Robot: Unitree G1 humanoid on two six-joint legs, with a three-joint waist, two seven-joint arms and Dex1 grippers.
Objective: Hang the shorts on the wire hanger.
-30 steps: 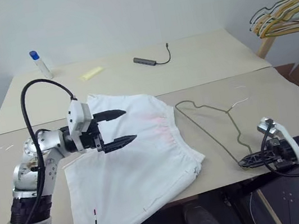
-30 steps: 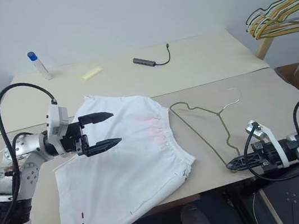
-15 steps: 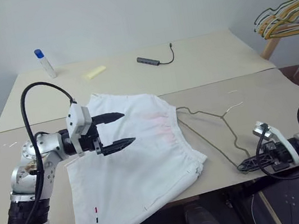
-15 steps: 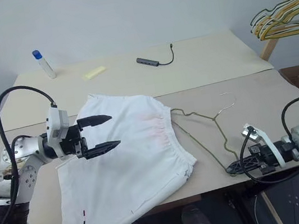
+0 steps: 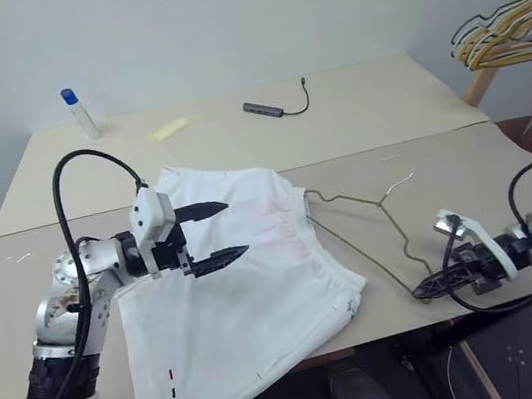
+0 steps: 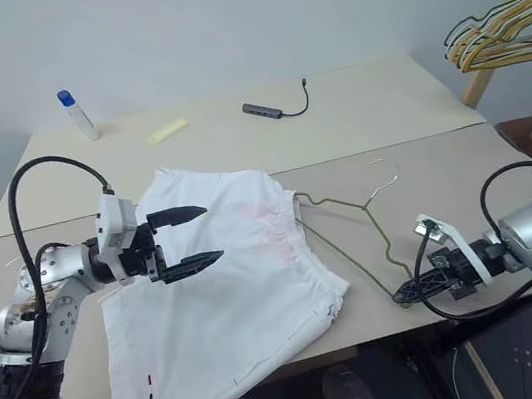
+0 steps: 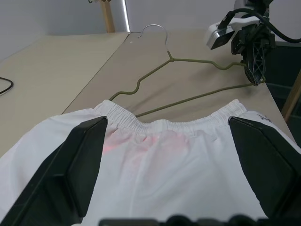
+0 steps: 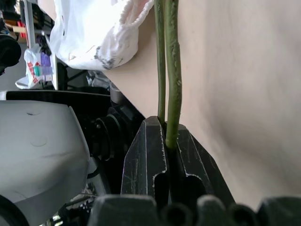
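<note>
Wire hanger (image 5: 373,233) corner clamped in right end effector (image 5: 430,287) at table edge (image 5: 397,322); left end effector (image 5: 213,234) apart over shorts (image 5: 252,303).

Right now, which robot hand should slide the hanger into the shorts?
Probably the right. The right gripper is shut on the wire hanger at its end corner, and its other corner lies at the waistband of the shorts. The left gripper hovers open above them.

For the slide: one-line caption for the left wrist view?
Open left pincer over the shorts; right pincer grips the wire hanger.
</note>
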